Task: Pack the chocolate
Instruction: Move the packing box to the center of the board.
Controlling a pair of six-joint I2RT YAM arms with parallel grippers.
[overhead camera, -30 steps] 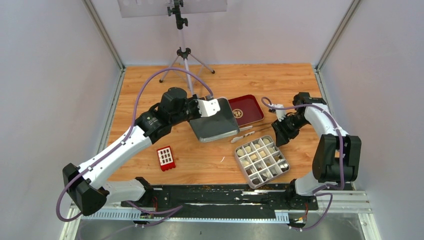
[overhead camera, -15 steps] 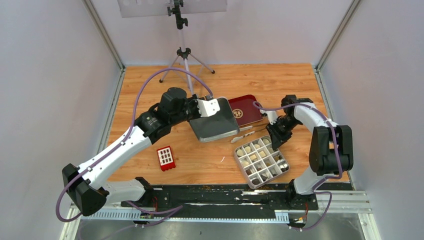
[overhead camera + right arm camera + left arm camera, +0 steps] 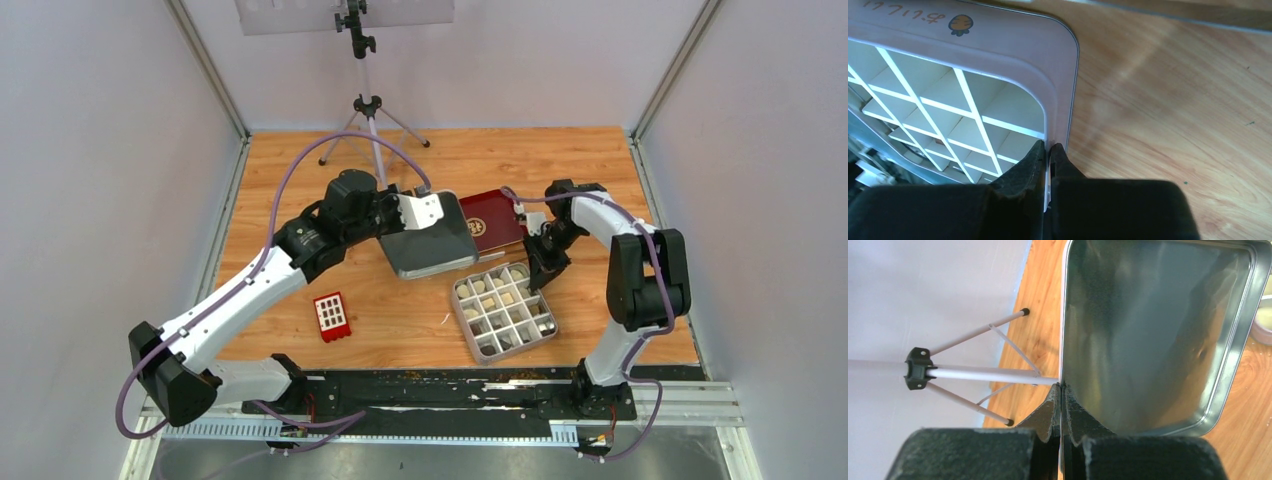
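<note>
Chocolate point(image 3: 497, 302) in divided box point(image 3: 464, 325) | silver lid point(image 3: 430, 245) just beside | red block point(image 3: 331, 315) apart

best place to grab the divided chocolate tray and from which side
Pinch the thin upright rim of the divided tray at its far right corner, from above, one finger inside, one outside. It lies flat and looks too wide to span; the right gripper is shut there.

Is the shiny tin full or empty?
Empty. The tin shows only bare metal inside; the chocolates lie in the grid tray beside it.
</note>
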